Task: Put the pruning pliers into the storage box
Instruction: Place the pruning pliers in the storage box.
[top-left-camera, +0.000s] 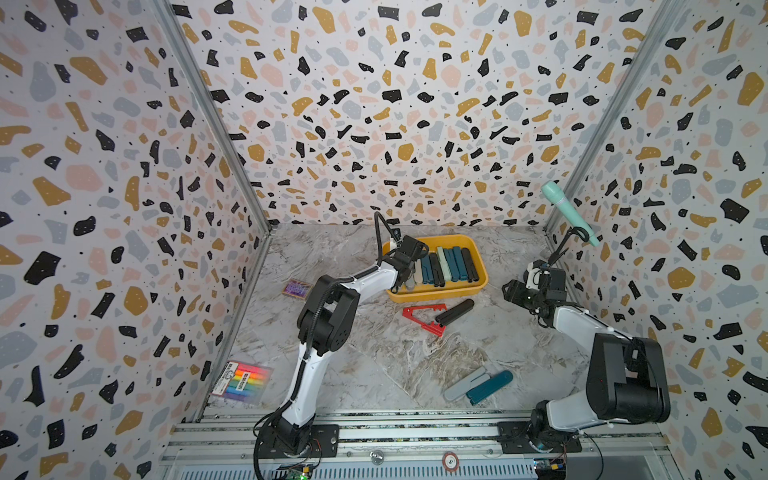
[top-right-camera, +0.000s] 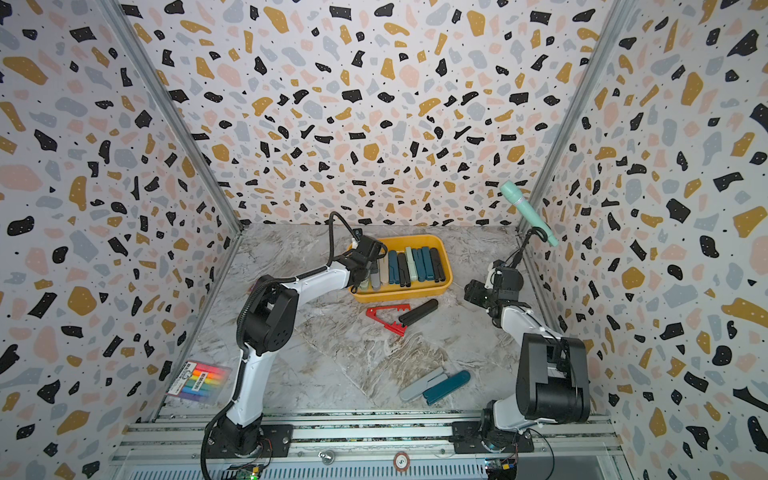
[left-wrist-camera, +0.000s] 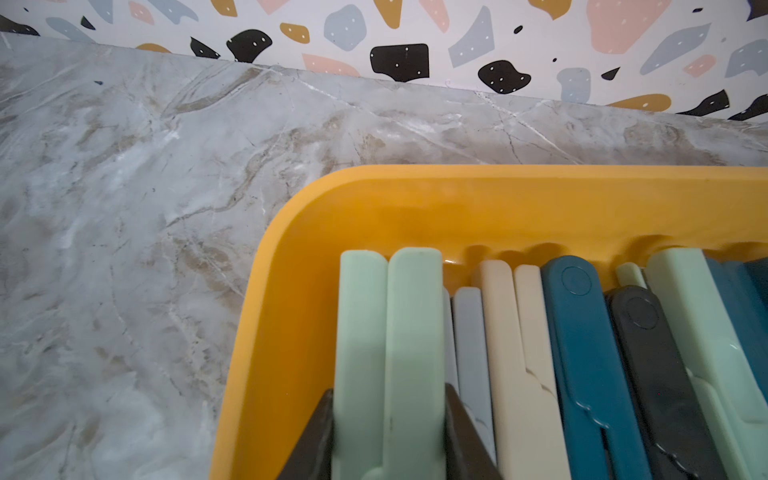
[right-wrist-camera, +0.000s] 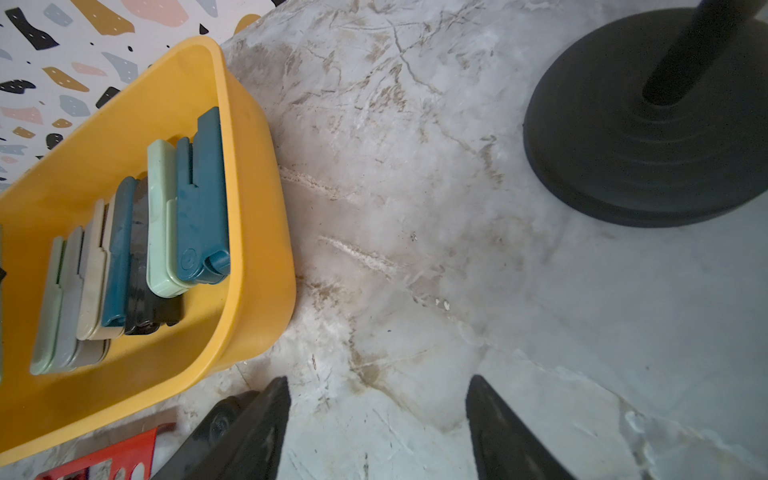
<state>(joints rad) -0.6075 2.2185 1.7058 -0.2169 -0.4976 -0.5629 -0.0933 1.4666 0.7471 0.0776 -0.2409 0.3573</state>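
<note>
The yellow storage box (top-left-camera: 440, 296) stands at the back middle of the table with several pruning pliers lined up in it. My left gripper (left-wrist-camera: 388, 390) is over the box's left end, shut on a mint pruning pliers (left-wrist-camera: 390, 324) that lies down inside beside a grey one (left-wrist-camera: 469, 332). On the table in front of the box lie a red pliers (top-left-camera: 424, 318), spread open, and a black one (top-left-camera: 455, 311). Nearer the front lie a grey one (top-left-camera: 463, 384) and a teal one (top-left-camera: 490, 387). My right gripper (right-wrist-camera: 380, 379) hangs open and empty over bare table, right of the box.
A mint microphone (top-left-camera: 569, 212) on a black stand with a round base (right-wrist-camera: 648, 124) occupies the back right corner, close to my right arm. A pack of coloured markers (top-left-camera: 241, 382) lies front left. A small purple card box (top-left-camera: 296, 288) lies at the left wall.
</note>
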